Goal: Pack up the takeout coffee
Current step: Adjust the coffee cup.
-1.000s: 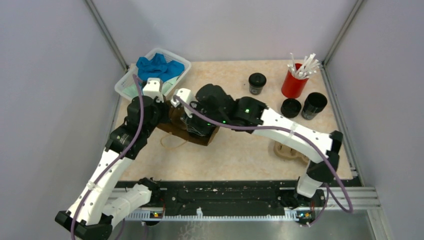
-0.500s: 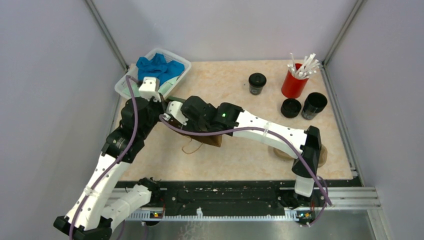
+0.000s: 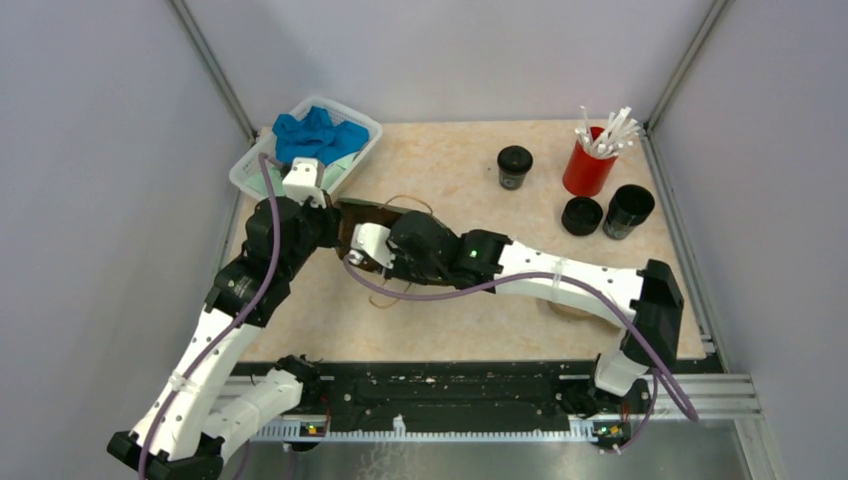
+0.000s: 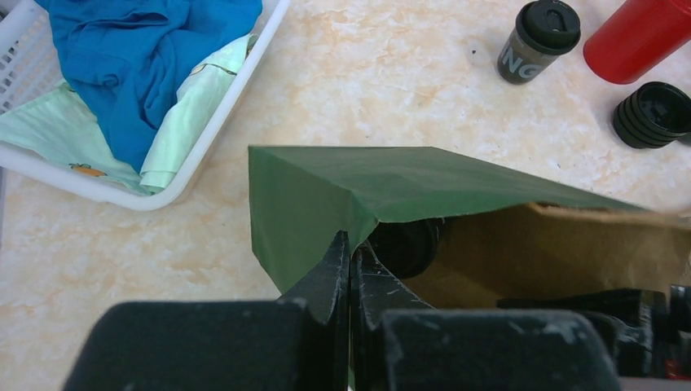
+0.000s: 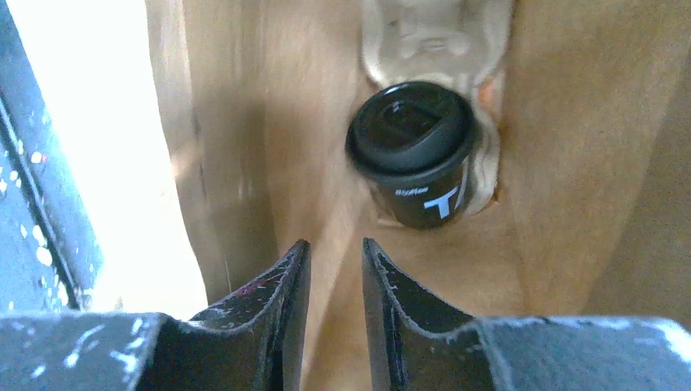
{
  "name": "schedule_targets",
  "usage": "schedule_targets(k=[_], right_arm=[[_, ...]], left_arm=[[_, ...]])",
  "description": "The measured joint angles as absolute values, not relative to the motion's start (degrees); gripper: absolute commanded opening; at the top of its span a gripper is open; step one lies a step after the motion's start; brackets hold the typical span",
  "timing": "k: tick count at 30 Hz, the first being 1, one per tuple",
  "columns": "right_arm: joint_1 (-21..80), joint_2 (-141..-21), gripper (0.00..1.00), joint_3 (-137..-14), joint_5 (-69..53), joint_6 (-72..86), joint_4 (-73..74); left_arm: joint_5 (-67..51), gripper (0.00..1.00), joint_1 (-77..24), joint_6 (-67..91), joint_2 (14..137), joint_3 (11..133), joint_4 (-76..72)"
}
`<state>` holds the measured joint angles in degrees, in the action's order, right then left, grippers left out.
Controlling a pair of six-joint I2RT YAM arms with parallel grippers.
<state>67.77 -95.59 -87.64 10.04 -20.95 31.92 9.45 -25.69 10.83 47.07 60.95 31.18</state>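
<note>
The bench (image 3: 450, 165) has a pale beige top with a faint marbled pattern, matte and evenly lit. Three plain lilac-grey panels close it in: the left wall (image 3: 100, 200), the back wall (image 3: 450, 50) and the right wall (image 3: 775, 200). A slim metal left post (image 3: 212, 70) and right post (image 3: 683, 68) rise in the back corners. Along the near edge lies a black strip (image 3: 450, 395), then a ribbed aluminium rail (image 3: 480, 432). The light is soft and diffuse, casting only weak shadows.
</note>
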Motion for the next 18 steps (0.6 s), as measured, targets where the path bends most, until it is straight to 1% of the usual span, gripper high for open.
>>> schedule_targets(k=[3,7,12,16,18], right_arm=[[67.77,-92.49,0.34,-84.03,8.21,-22.22,31.79],[67.29,-89.76,0.34,-80.95,5.98,-24.80,30.04],[65.23,-89.76,0.36,-80.55,3.62,-27.70,28.14],[64.40,-91.77,0.47,-80.77,2.85,-30.09,26.39],[64.36,-93.45,0.49,-80.77,2.63,-31.42,25.45]], left_arm=[[9.50,0.00,-25.69,10.83,47.03,60.95,31.07],[9.45,0.00,-25.69,10.83,46.96,60.95,30.92],[8.67,0.00,-25.69,10.79,46.09,60.18,30.41],[7.70,0.00,-25.69,10.70,45.82,59.86,29.85],[6.96,0.00,-25.67,10.57,45.82,59.77,29.63]])
